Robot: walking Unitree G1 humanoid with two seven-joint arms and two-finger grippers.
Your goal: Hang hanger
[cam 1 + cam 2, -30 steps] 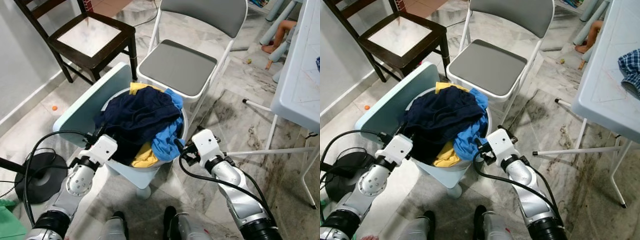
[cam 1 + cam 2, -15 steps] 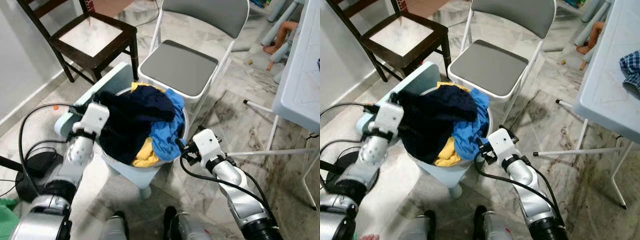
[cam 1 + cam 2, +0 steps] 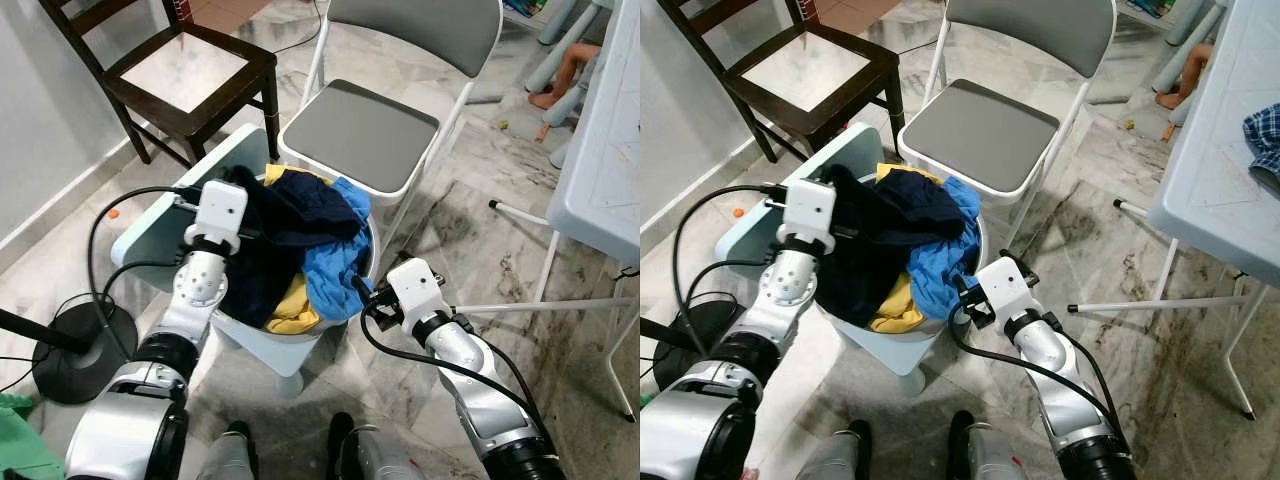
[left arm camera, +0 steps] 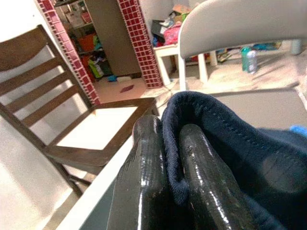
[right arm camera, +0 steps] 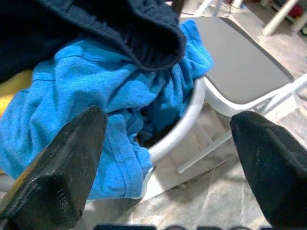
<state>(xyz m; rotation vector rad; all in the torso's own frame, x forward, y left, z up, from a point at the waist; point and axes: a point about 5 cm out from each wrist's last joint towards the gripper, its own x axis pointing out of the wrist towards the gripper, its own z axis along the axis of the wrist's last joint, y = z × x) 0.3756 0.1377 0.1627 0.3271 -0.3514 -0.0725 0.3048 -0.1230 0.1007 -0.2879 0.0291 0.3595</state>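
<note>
Pinching navy cloth [image 4: 225, 143], the raised left gripper [image 4: 165, 163] bends over the basket [image 3: 262, 345].

Dark cloth [image 3: 285, 225] is between the left hand's [image 4: 165, 191] fingertips; the basket's [image 3: 262, 340] inside is buried under clothes.

- White laundry basket [image 3: 345, 318]: stands on a light-blue plastic chair, filled with clothes.
- Navy garment [image 3: 290, 225]: topmost; blue cloth [image 3: 330, 275] and yellow cloth [image 3: 290, 312] lie beneath it.
- Left gripper [image 3: 245, 232]: at the navy garment's edge.
- Right gripper [image 3: 362, 298]: beside the basket rim.
- Grey folding chair [image 3: 365, 125]: behind the basket; dark wooden chair [image 3: 185, 70] to its left.
</note>
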